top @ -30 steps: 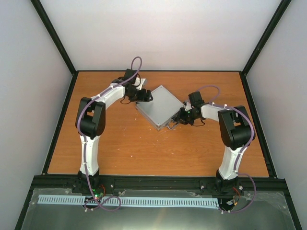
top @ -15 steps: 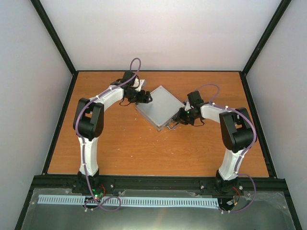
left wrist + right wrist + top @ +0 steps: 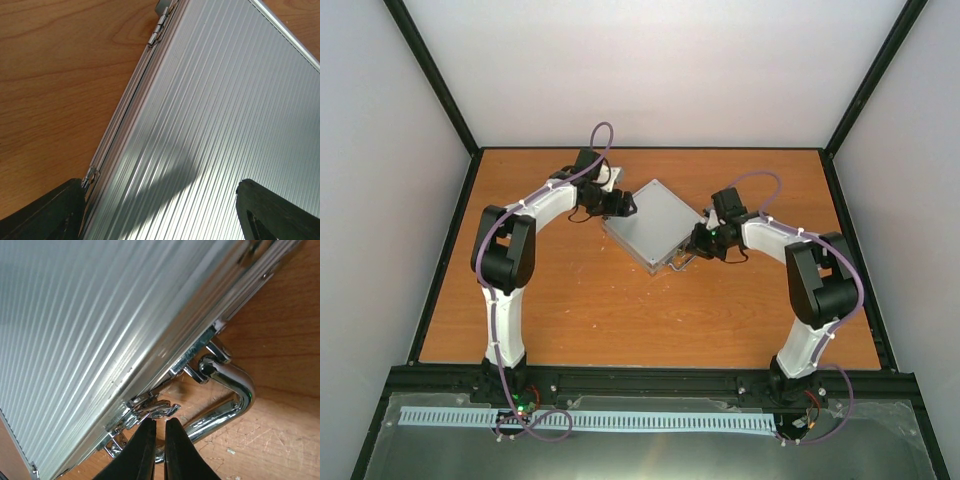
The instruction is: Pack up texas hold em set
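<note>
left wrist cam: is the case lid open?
No, the silver case has its ribbed lid sitting flush on the base, with no gap along the hinged edge.

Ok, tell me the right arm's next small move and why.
Probably nudge the right claw forward to press the latch flat against the case. The case lies closed, the shut claw sits at that latch beside the handle, and it looks unfastened.

An orange-brown wood-grain counter (image 3: 620, 320) is enclosed on three sides by plain white walls (image 3: 660, 70), with black frame posts (image 3: 432, 75) set at the corners. A black rail (image 3: 650, 380) and a white slotted strip (image 3: 620, 420) are seen along the near edge. Soft, even light is cast.
</note>
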You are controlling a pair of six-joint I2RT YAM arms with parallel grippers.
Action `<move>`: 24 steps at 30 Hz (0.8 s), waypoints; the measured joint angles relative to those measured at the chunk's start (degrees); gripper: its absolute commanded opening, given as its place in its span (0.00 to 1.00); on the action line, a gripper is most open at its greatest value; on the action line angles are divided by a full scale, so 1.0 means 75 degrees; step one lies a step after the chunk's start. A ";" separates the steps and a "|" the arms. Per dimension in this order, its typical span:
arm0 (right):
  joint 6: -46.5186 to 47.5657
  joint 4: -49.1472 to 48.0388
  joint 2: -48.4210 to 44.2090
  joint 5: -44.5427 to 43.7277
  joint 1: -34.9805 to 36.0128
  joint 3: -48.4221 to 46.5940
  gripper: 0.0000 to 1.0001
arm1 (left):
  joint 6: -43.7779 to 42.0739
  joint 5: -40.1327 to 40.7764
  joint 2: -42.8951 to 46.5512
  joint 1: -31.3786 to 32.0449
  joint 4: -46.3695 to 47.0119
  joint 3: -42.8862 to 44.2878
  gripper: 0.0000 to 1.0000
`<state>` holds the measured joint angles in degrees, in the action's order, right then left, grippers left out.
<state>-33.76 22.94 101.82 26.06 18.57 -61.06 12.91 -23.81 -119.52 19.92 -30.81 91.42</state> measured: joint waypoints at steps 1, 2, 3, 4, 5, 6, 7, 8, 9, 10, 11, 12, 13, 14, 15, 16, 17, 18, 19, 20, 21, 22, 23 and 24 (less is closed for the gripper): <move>-0.0006 0.0006 0.0009 0.0012 0.0015 0.0029 0.09 | 0.0000 0.0000 0.0009 0.0000 0.0006 -0.0020 0.83; -0.0015 0.0003 0.0029 0.0020 0.0026 0.0047 0.09 | 0.0003 0.0000 0.0020 0.0000 0.0009 -0.0041 0.83; -0.0020 0.0003 0.0061 0.0035 0.0038 0.0052 0.09 | 0.0003 -0.0003 0.0029 0.0000 0.0003 -0.0050 0.83; -0.0020 0.0000 0.0099 0.0041 0.0047 0.0052 0.09 | 0.0003 -0.0003 0.0032 0.0000 0.0003 -0.0058 0.83; -0.0023 0.0000 0.0146 0.0047 0.0047 0.0052 0.09 | 0.0003 -0.0003 0.0032 0.0000 0.0003 -0.0058 0.82; -0.0023 -0.0003 0.0184 0.0050 0.0052 0.0052 0.09 | 0.0003 -0.0003 0.0032 0.0000 0.0000 -0.0058 0.82; -0.0023 -0.0006 0.0227 0.0058 0.0055 0.0052 0.09 | 0.0003 -0.0003 0.0032 0.0000 0.0000 -0.0058 0.82; -0.0023 -0.0003 0.0268 0.0067 0.0055 0.0055 0.09 | 0.0003 -0.0003 0.0032 0.0000 0.0000 -0.0058 0.82; -0.0023 -0.0009 0.0303 0.0067 0.0058 0.0055 0.09 | 0.0003 -0.0003 0.0032 0.0000 0.0000 -0.0058 0.82; -0.0023 -0.0012 0.0338 0.0067 0.0061 0.0055 0.09 | 0.0003 -0.0003 0.0032 0.0000 0.0000 -0.0058 0.82; -0.0023 -0.0012 0.0373 0.0067 0.0067 0.0055 0.09 | 0.0003 -0.0003 0.0032 0.0000 0.0000 -0.0058 0.82; -0.0020 -0.0020 0.0408 0.0067 0.0070 0.0055 0.09 | 0.0003 0.0000 0.0032 0.0000 0.0000 -0.0058 0.82; -0.0020 -0.0038 0.0446 0.0064 0.0076 0.0055 0.09 | 0.0003 -0.0003 0.0032 0.0000 0.0000 -0.0058 0.82; -0.0023 -0.0064 0.0481 0.0073 0.0076 0.0055 0.09 | 0.0003 0.0000 0.0032 0.0000 0.0000 -0.0058 0.82; -0.0017 -0.0099 0.0507 0.0079 0.0076 0.0055 0.09 | 0.0003 0.0000 0.0032 0.0000 0.0000 -0.0058 0.82; -0.0023 -0.0134 0.0533 0.0096 0.0079 0.0055 0.08 | 0.0003 0.0000 0.0032 0.0000 0.0000 -0.0058 0.82; -0.0023 -0.0184 0.0571 0.0122 0.0082 0.0055 0.09 | 0.0003 0.0000 0.0032 0.0000 -0.0003 -0.0058 0.81; -0.0029 -0.0216 0.0592 0.0131 0.0085 0.0055 0.09 | 0.0003 0.0000 0.0032 0.0000 -0.0006 -0.0058 0.81; -0.0029 -0.0233 0.0600 0.0152 0.0082 0.0055 0.09 | 0.0003 0.0000 0.0032 0.0000 -0.0006 -0.0058 0.81; -0.0038 -0.0242 0.0609 0.0160 0.0082 0.0055 0.09 | 0.0003 0.0000 0.0032 0.0000 -0.0003 -0.0058 0.81; -0.0050 -0.0251 0.0618 0.0172 0.0082 0.0055 0.09 | 0.0003 0.0000 0.0032 0.0000 -0.0003 -0.0058 0.81; -0.0055 -0.0259 0.0627 0.0184 0.0082 0.0055 0.08 | 0.0003 0.0000 0.0032 0.0000 -0.0006 -0.0058 0.81; -0.0061 -0.0274 0.0635 0.0187 0.0082 0.0052 0.08 | 0.0003 0.0000 0.0032 0.0000 -0.0003 -0.0061 0.81; -0.0079 -0.0280 0.0641 0.0189 0.0082 0.0052 0.09 | 0.0003 0.0000 0.0032 0.0000 0.0000 -0.0070 0.81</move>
<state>-34.35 20.84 106.63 27.49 19.18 -60.66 12.93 -23.81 -119.28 19.92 -30.81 90.89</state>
